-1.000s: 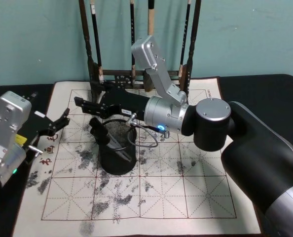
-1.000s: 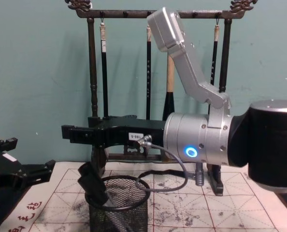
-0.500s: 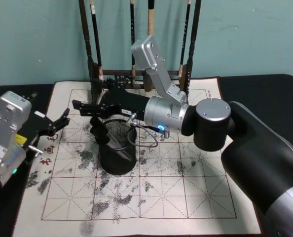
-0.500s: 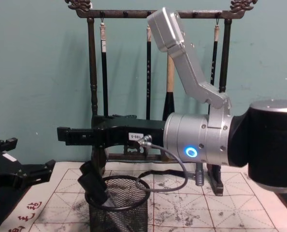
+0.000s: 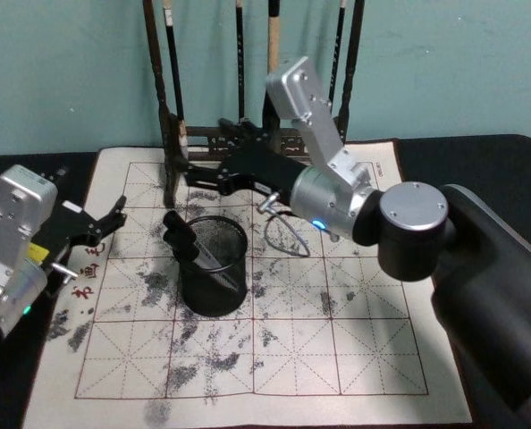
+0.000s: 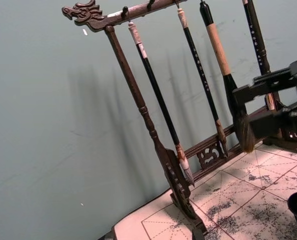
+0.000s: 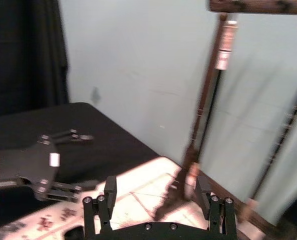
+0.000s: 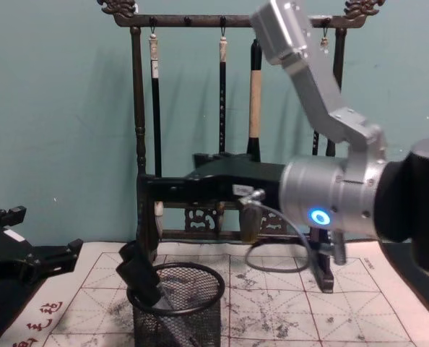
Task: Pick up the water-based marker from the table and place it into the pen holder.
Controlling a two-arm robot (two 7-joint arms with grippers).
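- On the bench (image 5: 480, 152), the right hand (image 5: 203, 176) has pulled back from over the pen holder (image 5: 213, 265) toward the brush rack (image 8: 137, 130), fingers apart, empty.
- Left hand (image 5: 105, 221) parked, open.
- Marker (image 5: 187, 238) leans inside the holder: placement looks complete.

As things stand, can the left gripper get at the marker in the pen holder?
Probably yes. The left gripper sits open beside the pen holder, the marker leans out toward it, and the right gripper is behind, off that path.

Black wire-mesh pen holder (image 5: 213, 268); dark carved wooden rack (image 8: 138, 130)
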